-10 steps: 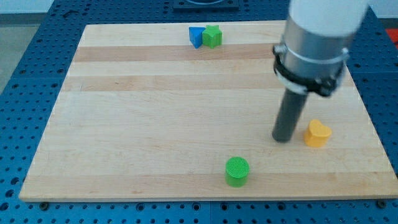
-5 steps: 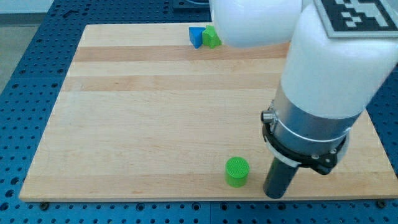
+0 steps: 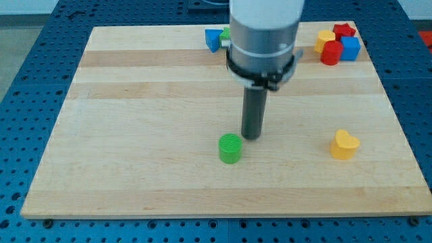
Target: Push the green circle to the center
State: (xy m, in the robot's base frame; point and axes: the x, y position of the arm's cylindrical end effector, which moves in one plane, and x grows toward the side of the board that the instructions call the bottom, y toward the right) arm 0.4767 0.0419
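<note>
Green circle has shifted up-left toward the board's middle, my tip now just right of it.

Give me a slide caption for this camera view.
My tip stands just up and right of the green circle near mid-board, the yellow block off to the right.

A: Board: wooden, on blue pegboard. Contents?

B: Green circle; yellow heart; blue block; top-right cluster: yellow, red cylinder, red star, blue cube.

no readable text or markings
</note>
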